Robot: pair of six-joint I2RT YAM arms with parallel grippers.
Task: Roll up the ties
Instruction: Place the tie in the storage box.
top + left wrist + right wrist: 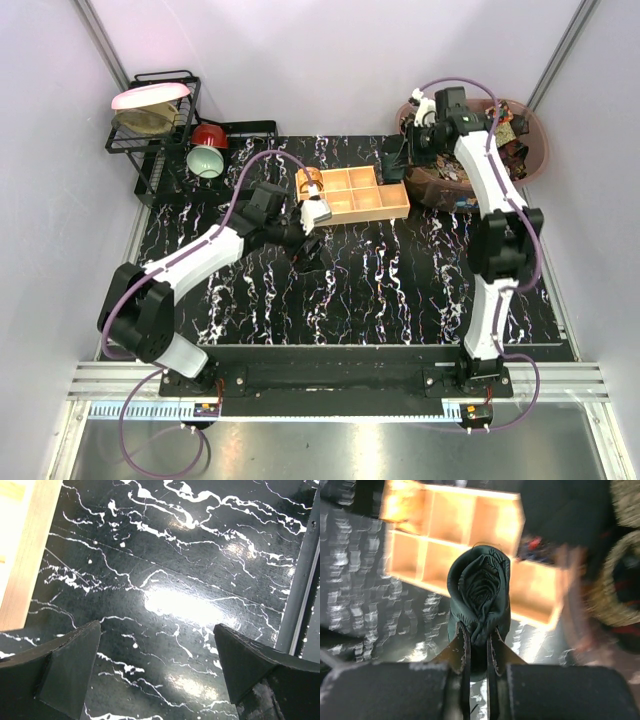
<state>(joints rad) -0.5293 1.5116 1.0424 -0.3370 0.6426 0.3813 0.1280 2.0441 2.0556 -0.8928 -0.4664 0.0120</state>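
A black wire dish rack (160, 150) with a pink plate (150, 96), a red bowl (208, 134) and a pale cup (205, 160) stands at the far left corner. The tan wooden box (370, 195) sits at the far middle of the black marbled tabletop (380, 290), with a gold-patterned roll (310, 180) at its left end. To its right, a heap of patterned ties (445, 180) spills from a round basket (538, 140) in the far right corner. The right arm reaches over that heap, just beside the box's right end.

The near half of the tabletop lies bare, bounded by a metal rail (300, 585) and the pale walls.

The left end effector (157, 665) hovers over bare tabletop with its fingers spread wide, gripping nothing, with the box edge to one side. The right end effector (477, 652) is pinched tight on the base of the rolled dark green tie (479, 587), held over the far right end of the box.
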